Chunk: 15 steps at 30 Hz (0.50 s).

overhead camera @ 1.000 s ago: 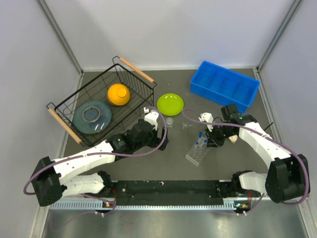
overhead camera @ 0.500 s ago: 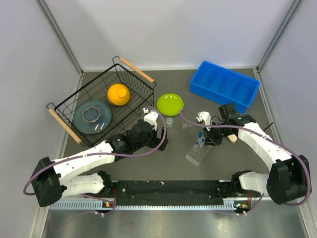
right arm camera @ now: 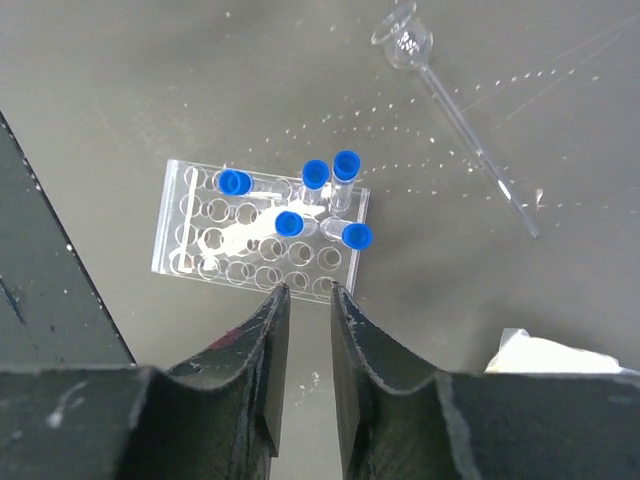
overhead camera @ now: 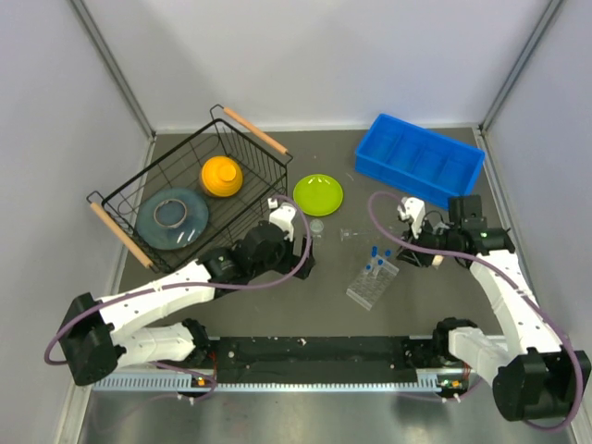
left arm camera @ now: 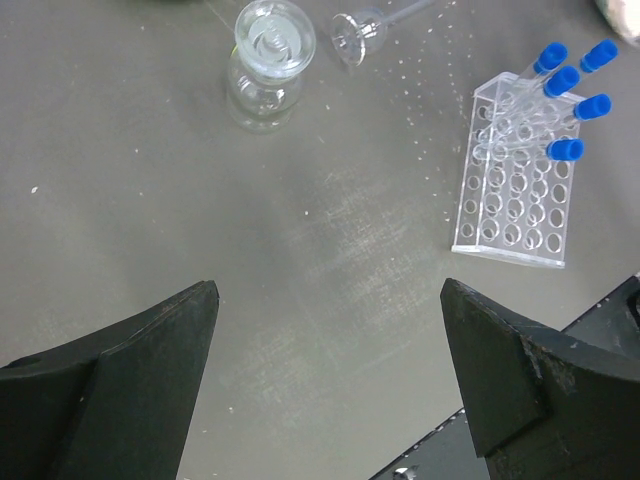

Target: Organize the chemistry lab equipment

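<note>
Right wrist view looks straight down on the clear rack (right arm camera: 200,255), which stands on the desk (overhead camera: 305,310) with five blue-capped tubes (right arm camera: 316,173) seated at one end. The right gripper (right arm camera: 308,292) hangs above the rack's near edge, its jaws only a sliver apart and holding nothing. Loading the tubes therefore looks finished, and the loose glassware seems to come next. A stemmed glass piece (right arm camera: 405,40) lies on its side beyond the rack. Taking it would probably call for wider jaws and a low, square approach across the thin, slippery stem. This view also catches a corner of the white-filled packet (right arm camera: 545,358) at its lower right. Left wrist view adds the tiny clear bottle (left arm camera: 268,60) standing just beside the stemmed piece's bowl, and shows the left gripper (left arm camera: 328,290) spread wide and empty, well short of both. Only the top external view shows the blue bin (overhead camera: 421,165) at the far right, a likely place for these pieces.
</note>
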{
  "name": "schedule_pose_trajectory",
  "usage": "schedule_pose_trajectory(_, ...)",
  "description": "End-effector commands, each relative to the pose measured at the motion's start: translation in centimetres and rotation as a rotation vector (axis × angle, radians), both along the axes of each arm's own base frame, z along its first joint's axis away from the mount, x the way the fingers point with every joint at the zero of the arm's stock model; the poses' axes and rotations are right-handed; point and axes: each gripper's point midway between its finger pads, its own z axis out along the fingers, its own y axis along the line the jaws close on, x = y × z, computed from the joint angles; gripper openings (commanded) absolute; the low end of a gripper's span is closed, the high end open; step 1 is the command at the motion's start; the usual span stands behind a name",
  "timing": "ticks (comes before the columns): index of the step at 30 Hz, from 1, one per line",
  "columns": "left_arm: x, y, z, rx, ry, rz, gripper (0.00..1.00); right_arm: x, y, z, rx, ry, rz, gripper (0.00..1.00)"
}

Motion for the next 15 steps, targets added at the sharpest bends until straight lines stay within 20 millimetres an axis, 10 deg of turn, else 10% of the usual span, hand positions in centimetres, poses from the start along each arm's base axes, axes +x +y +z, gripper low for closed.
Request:
schedule_pose_trajectory(1, 0.8, -1.7, 3.2, -0.067, -0.041, -0.03, 0.99, 0.1, 0.8, 3.4, 0.114, -0.084, 0.021, 0.25)
schedule_pose_trajectory(11, 0.8, -1.8, 8.8, -0.307, -0.063, -0.024, 0.99, 0.5, 1.1, 4.7, 0.183, -0.082, 0.017, 0.44)
schedule_pose_trajectory(15, 0.8, -0.9, 8.1, -0.31, -0.052, -0.007, 0.99, 0.6, 1.6, 5.3, 0.205, -0.095, 0.047, 0.55)
